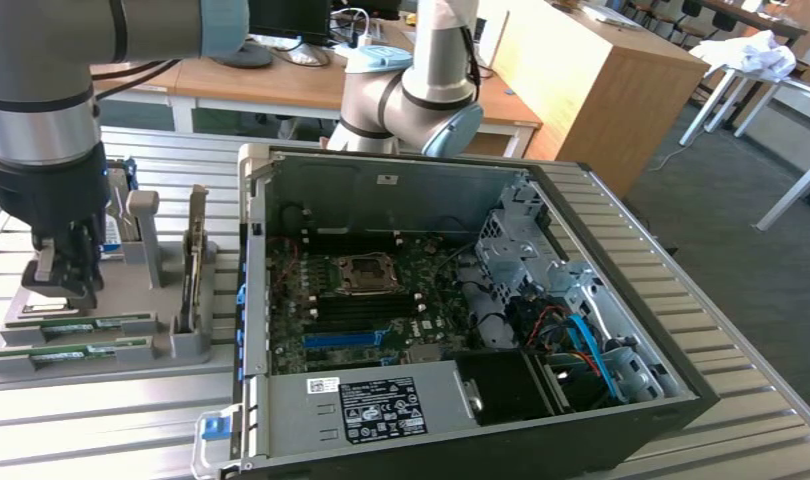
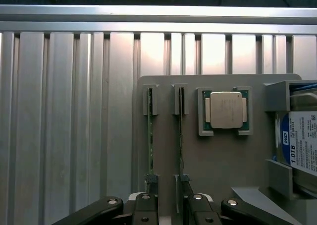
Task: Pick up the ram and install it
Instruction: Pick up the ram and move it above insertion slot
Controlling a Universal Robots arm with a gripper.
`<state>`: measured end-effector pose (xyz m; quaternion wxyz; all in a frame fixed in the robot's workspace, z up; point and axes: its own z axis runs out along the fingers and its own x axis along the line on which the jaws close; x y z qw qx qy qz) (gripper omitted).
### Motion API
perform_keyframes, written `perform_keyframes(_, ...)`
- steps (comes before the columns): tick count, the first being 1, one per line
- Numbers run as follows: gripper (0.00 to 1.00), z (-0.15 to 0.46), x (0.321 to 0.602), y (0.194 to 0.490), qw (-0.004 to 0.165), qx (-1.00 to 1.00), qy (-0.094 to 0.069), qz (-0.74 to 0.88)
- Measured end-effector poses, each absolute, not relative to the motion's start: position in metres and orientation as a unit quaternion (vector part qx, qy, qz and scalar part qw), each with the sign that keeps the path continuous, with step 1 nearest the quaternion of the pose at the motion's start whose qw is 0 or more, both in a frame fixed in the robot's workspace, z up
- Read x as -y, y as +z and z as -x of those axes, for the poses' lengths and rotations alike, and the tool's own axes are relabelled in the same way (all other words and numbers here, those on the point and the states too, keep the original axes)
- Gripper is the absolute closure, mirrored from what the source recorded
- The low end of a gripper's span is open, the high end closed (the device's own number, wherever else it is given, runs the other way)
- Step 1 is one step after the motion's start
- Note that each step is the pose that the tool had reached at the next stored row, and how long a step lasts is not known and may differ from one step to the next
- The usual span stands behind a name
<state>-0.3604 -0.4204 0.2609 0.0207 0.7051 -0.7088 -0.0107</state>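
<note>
Hovering over the parts holder, jaws partly open, nothing grabbed.

The gripper is parked just above the grey holder, which is set on the slatted metal table at the exterior view's left of the opened computer case. The jaws are held partly open and nothing is clamped between them. 1 ram stick and a 2nd ram stick are stood on edge in 2 side-by-side slots of that holder, parallel and a little apart, and the gripper is lined up over 1 end of the pair. A silver processor chip is nested in its own square pocket just beside the 2nd stick, and a blue-labelled hard drive is slotted beyond that. The motherboard is left exposed inside the case.
</note>
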Motion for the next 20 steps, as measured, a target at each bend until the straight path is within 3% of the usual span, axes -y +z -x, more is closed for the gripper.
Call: perform_keyframes(20,0.70,0.360,0.420,0.248,0.021,0.709,-0.011,-0.705)
